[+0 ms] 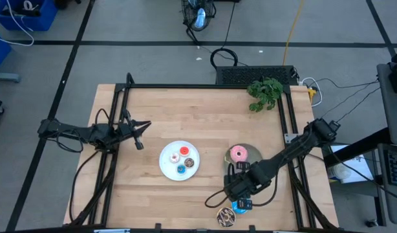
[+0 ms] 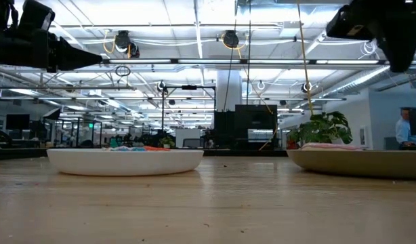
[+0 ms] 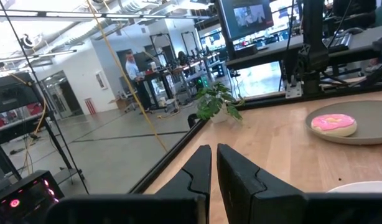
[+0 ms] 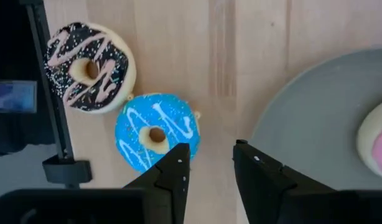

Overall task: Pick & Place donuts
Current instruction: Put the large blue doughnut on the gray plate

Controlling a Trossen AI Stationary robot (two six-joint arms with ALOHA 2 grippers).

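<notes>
A blue sprinkled donut (image 4: 155, 132) and a brown donut (image 4: 90, 66) lie flat on the wood near the table's near edge, beside the grey plate (image 4: 315, 118). A pink donut (image 1: 238, 153) lies on that grey plate (image 1: 250, 149). Several tiny donuts (image 1: 183, 160) sit on the white plate (image 1: 167, 162). My right gripper (image 4: 211, 152) hangs open above the table between the blue donut and the grey plate, pointing down, touching nothing. My left gripper (image 3: 214, 151) is shut and raised over the table's left side (image 1: 139, 139).
A potted plant (image 1: 265, 92) stands at the table's far right corner. Black frame rails (image 1: 185, 86) run along the table's edges. Bare wood lies between the two plates (image 2: 242, 169). A person (image 2: 402, 127) stands in the room behind.
</notes>
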